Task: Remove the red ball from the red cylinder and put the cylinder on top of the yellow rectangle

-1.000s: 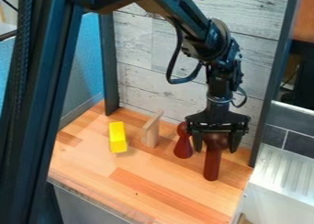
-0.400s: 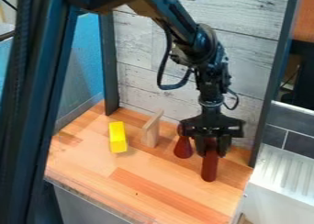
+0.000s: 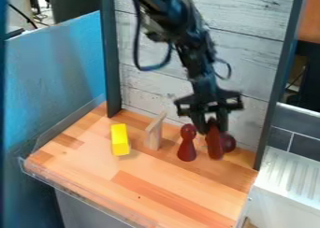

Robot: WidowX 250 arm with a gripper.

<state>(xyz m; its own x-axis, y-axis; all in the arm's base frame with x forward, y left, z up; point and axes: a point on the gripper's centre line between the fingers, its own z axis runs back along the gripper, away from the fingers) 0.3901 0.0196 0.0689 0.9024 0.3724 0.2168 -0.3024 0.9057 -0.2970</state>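
Evidently, the gripper has its jaws closed around the cylinder's upper end, above the right part of the table. The ball shows partly behind the cylinder; the yellow rectangle lies well apart, left of the wooden piece.

Runs left to right: on counter, rectangle, board, pawn; then cylinder in gripper, ball partly behind.
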